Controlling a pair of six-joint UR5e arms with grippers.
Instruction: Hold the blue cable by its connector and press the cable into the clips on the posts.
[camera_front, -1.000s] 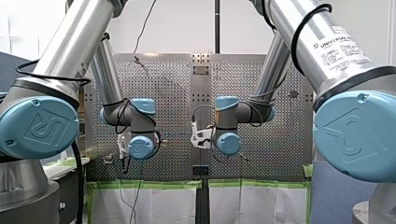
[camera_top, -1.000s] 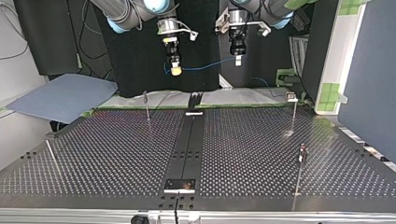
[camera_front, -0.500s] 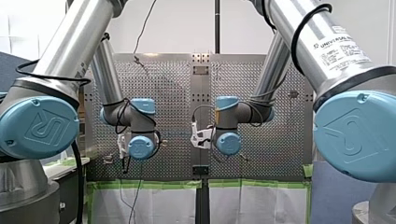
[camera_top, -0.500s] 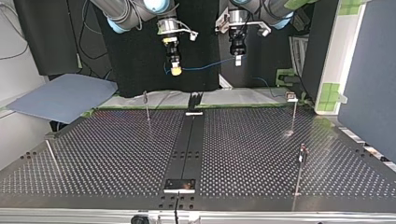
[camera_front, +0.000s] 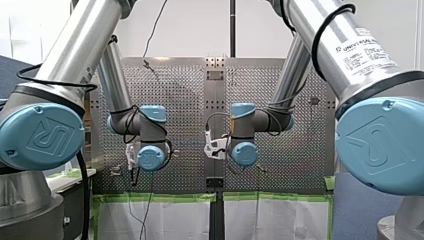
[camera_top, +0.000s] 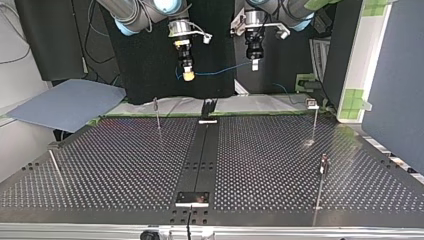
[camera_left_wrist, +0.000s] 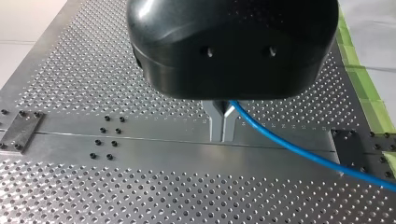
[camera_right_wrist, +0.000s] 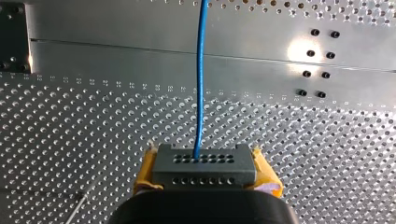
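Right gripper (camera_right_wrist: 204, 161) clamps connector (camera_right_wrist: 204, 171); blue cable (camera_top: 220, 70) stretches sideways, near level, to left gripper (camera_left_wrist: 222, 133), fingers pinched together on it.

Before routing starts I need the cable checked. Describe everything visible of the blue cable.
The thin blue round cable looks smooth and plastic-sheathed. One end enters the dark grey perforated connector block, clamped between my right hand's yellow pads. It spans mid-air above the perforated metal table, sagging slightly, to my left hand, whose metal fingers pinch it. It touches none of the thin metal posts.
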